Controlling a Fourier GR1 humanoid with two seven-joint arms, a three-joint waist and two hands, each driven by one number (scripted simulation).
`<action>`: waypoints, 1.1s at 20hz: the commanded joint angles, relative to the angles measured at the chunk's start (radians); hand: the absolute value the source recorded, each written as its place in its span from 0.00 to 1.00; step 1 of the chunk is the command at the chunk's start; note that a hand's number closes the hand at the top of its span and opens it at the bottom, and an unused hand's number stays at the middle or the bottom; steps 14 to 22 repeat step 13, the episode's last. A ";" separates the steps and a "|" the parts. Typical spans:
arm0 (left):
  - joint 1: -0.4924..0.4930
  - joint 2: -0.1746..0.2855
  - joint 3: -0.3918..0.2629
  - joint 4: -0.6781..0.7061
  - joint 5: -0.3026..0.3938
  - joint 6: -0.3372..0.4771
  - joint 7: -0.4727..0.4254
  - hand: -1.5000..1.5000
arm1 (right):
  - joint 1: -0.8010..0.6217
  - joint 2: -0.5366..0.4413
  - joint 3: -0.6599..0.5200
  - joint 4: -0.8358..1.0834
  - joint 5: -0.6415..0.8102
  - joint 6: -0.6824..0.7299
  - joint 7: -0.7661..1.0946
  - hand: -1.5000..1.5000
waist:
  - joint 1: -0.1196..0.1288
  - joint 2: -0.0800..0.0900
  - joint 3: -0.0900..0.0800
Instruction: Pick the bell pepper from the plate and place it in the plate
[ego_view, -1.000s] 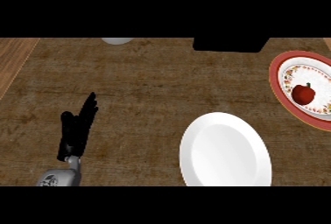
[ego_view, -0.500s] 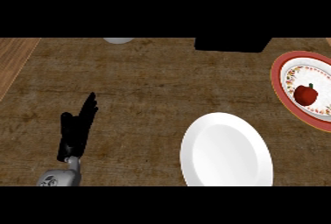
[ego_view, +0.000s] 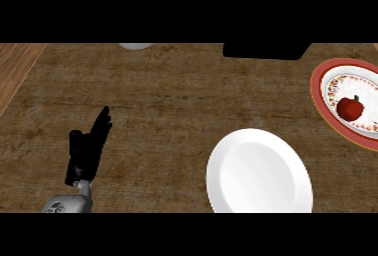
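Left hand rests lower left (fingers straight, up); right hand unseen

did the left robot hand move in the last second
No. The left robot hand lies open at the same spot on the counter, equally far left of the white plate as before.

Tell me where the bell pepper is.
Head view, far right: the bell pepper sits on the red-rimmed plate, above and right of the white plate.
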 joint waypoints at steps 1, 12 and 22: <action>-0.006 -0.004 0.008 0.004 -0.001 0.012 -0.002 0.50 | 0.011 -0.013 -0.028 0.013 -0.025 0.034 -0.033 0.00 | 0.003 0.004 0.001; -0.035 -0.009 0.005 0.022 0.000 0.006 0.012 0.50 | 0.049 -0.021 -0.038 0.013 -0.026 -0.059 -0.011 0.00 | 0.007 0.007 0.002; -0.029 -0.004 0.009 0.034 0.001 0.001 -0.018 0.50 | 0.059 -0.055 -0.037 0.010 -0.025 -0.031 -0.018 0.00 | 0.002 0.008 0.002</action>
